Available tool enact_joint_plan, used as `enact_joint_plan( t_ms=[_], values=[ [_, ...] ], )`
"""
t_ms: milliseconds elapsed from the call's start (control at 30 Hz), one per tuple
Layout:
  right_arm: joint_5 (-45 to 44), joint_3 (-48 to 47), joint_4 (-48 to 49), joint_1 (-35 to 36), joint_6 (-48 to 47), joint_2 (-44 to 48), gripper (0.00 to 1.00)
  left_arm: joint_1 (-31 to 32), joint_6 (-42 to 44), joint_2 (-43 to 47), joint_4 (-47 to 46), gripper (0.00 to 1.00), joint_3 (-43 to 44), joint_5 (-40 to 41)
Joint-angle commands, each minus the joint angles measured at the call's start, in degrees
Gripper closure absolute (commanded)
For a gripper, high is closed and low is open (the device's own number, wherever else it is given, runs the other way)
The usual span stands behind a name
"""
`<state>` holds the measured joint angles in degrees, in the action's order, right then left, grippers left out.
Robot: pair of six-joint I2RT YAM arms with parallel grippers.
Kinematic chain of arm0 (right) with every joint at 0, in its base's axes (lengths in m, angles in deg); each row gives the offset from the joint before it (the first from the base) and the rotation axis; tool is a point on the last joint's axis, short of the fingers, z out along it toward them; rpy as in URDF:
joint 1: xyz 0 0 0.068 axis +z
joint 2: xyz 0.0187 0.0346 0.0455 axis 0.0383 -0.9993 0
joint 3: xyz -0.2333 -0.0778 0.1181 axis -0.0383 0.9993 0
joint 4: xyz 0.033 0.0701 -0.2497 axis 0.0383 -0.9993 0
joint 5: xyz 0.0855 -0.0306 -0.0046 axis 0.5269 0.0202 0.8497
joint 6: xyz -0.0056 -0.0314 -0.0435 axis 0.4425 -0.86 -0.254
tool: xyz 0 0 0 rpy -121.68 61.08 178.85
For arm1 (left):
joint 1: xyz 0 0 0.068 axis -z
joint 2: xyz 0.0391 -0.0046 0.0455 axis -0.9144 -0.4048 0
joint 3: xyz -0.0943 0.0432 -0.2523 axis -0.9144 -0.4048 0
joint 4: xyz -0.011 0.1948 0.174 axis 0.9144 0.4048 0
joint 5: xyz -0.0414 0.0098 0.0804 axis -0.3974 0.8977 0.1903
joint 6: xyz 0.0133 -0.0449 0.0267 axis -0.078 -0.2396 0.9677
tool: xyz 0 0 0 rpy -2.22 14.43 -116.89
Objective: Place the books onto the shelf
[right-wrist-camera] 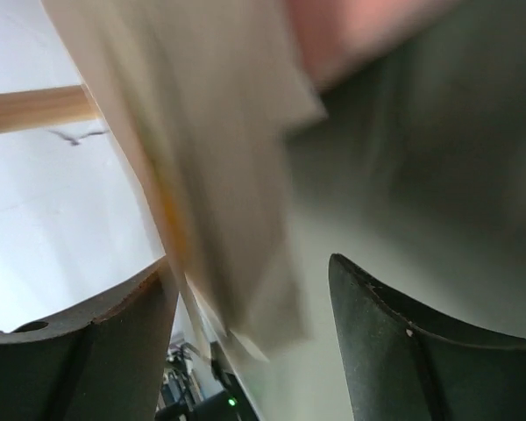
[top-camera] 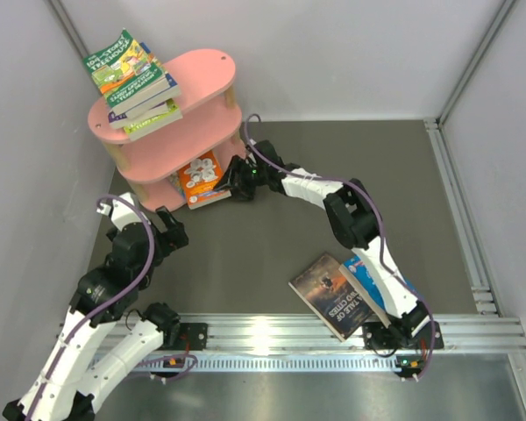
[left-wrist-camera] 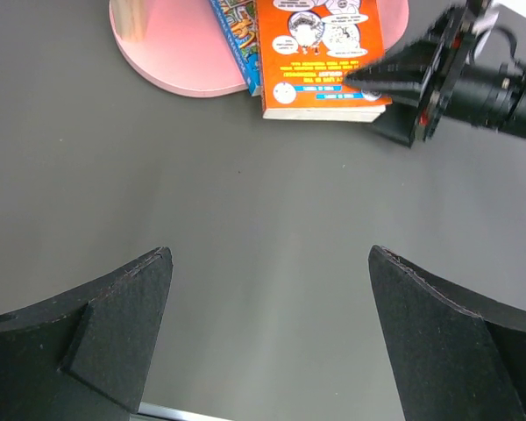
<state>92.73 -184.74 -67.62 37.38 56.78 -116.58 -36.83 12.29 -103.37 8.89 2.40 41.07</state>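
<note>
The right claw sits at the bottom board of the pink shelf, its fingers partly apart around the edge of the orange book. There is a visible gap on one side, so it does not look clamped. That book lies only partly on the board, its near end hanging out over the table. If a finger catches the cover as the arm backs off, the book could drag back out. A knock against the shelf might also slide the loose, crooked stack of books off the top board. The left claw hangs wide and empty above the table. A dark book and a blue book remain on the table, the blue one partly under the right arm, which looks awkward to reach.
</note>
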Motion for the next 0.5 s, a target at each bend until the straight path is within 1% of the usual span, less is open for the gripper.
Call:
enact_joint_plan(
  t_ms=[0, 167, 300, 400, 467],
  values=[
    [-0.15, 5.36, 2.93, -0.81, -2.39, 7.35, 0.32, 0.06, 1.22, 0.86, -2.90, 0.01, -0.61, 0.70],
    [-0.77, 11.78, 3.29, -0.90, -4.06, 11.49, 0.31, 0.06, 1.22, 1.04, -3.25, 0.01, -0.88, 0.62],
    [-0.68, 13.99, 3.37, -0.90, -3.98, 12.98, 0.32, 0.06, 1.22, 1.12, -3.25, 0.01, -1.05, 0.62],
    [-0.50, 13.81, 5.04, -0.99, -3.63, 12.99, 0.37, 0.06, 1.22, 1.39, -3.34, 0.01, -1.23, 0.62],
    [-0.33, 13.03, 5.13, -0.90, -3.45, 12.46, 0.44, 0.06, 1.31, 1.65, -3.34, 0.01, -1.23, 0.62]
  ],
)
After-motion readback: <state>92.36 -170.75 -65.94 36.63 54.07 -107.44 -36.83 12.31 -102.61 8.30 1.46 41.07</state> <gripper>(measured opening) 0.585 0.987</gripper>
